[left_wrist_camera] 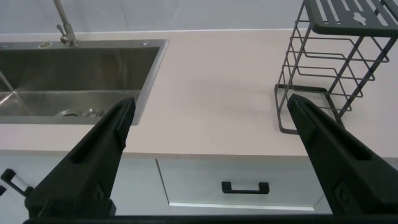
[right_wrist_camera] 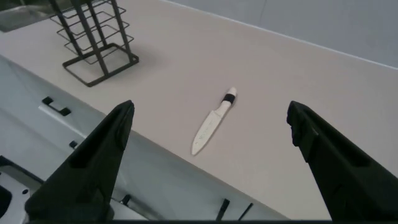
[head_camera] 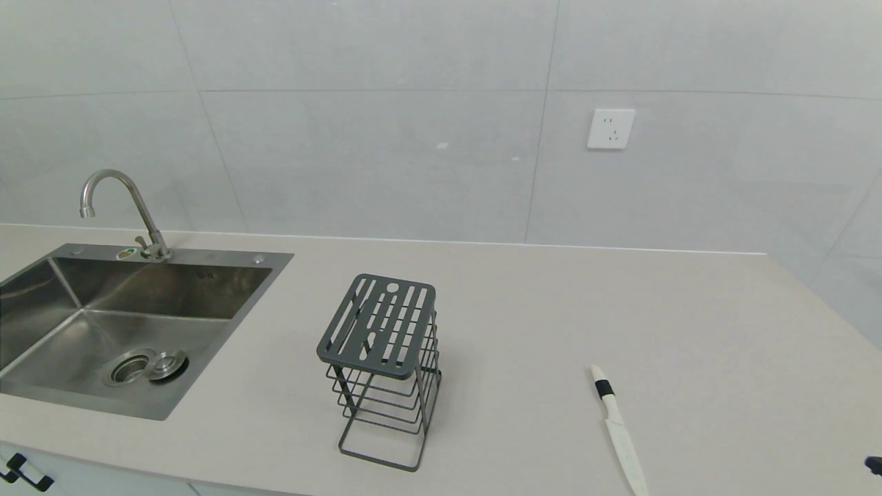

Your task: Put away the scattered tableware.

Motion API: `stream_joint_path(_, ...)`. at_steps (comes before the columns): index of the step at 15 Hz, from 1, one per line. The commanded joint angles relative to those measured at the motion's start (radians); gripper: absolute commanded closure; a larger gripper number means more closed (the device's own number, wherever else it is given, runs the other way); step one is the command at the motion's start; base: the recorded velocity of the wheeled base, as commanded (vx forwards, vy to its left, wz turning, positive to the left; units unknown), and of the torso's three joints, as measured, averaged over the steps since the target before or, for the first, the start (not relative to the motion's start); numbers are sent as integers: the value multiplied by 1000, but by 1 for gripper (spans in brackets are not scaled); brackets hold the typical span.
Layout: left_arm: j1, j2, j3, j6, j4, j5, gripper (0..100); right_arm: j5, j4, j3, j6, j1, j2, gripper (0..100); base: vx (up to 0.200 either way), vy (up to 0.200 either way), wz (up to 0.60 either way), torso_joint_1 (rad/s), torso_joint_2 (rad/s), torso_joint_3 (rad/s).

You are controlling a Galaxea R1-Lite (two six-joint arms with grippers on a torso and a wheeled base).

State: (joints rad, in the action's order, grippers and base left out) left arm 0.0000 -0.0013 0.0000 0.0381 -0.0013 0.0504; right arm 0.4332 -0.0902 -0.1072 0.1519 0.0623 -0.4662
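Knife [head_camera: 618, 430], all white but for one black band on its handle, lies flat on the counter [head_camera: 689, 310], well right of the wire rack [head_camera: 381, 365], tip toward the front edge. My left gripper [left_wrist_camera: 209, 102] and right gripper [right_wrist_camera: 209, 107] both gape wide, holding nothing.

The wire rack [head_camera: 380, 365] stands tall at the table's [head_camera: 620, 310] near middle. A wide stretch of table separates it from the knife [head_camera: 618, 428] lying flat at near right. The sink [head_camera: 165, 293] and faucet [head_camera: 120, 207] fill the left.
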Motion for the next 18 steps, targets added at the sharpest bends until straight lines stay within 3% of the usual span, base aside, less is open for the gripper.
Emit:
stream_joint_path(1, 0, 1, 0, 0, 0, 0, 0, 15, -108, -6, 15, 80, -384, 0, 0, 0, 0, 0, 0, 0)
stream_joint_path(4, 0, 1, 0, 0, 0, 0, 0, 16, -169, 9, 34, 126, -554, 0, 0, 0, 0, 0, 0, 0)
stream_joint_path(8, 0, 1, 0, 0, 0, 0, 0, -17, -166, -98, 37, 194, -674, 0, 0, 0, 0, 0, 0, 0)
stream_joint_path(10, 0, 1, 0, 0, 0, 0, 0, -113, -85, -230, 28, 264, -718, 0, 0, 0, 0, 0, 0, 0)
stream_joint_path(14, 0, 1, 0, 0, 0, 0, 0, -214, -29, -287, -8, 373, -847, 0, 0, 0, 0, 0, 0, 0)
stream_joint_path(16, 0, 1, 0, 0, 0, 0, 0, -223, -28, -371, -80, 395, -901, 0, 0, 0, 0, 0, 0, 0)
stream_joint_path(18, 0, 1, 0, 0, 0, 0, 0, -315, -29, -387, -210, 465, -962, 0, 0, 0, 0, 0, 0, 0)
